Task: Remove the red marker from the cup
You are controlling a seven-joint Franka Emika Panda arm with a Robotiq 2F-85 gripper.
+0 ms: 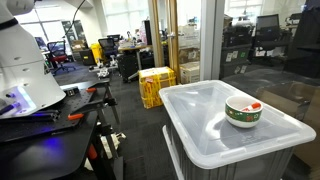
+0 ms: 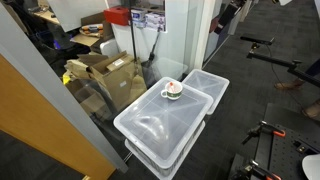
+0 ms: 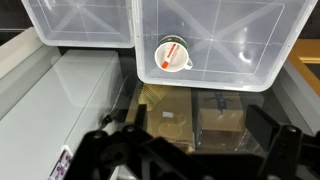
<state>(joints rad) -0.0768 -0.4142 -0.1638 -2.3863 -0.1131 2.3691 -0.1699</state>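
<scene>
The cup [image 1: 242, 112] is a low white bowl with a dark green band. It stands on the lid of a translucent plastic bin [image 1: 205, 130] in both exterior views [image 2: 173, 91]. The red marker [image 1: 254, 106] lies in the cup, and one end rests on the rim. In the wrist view the cup [image 3: 172, 56] is seen from above with the red marker [image 3: 170, 47] inside. My gripper [image 3: 198, 150] is open and empty. Its dark fingers show at the bottom of the wrist view, well away from the cup and over cardboard boxes behind glass.
Two translucent bins stand side by side [image 2: 160, 128] [image 2: 208, 84]. Cardboard boxes [image 2: 108, 75] lie behind a glass wall next to them. A yellow crate stands on the floor. A white robot base and a cluttered table [image 1: 40, 100] are nearby.
</scene>
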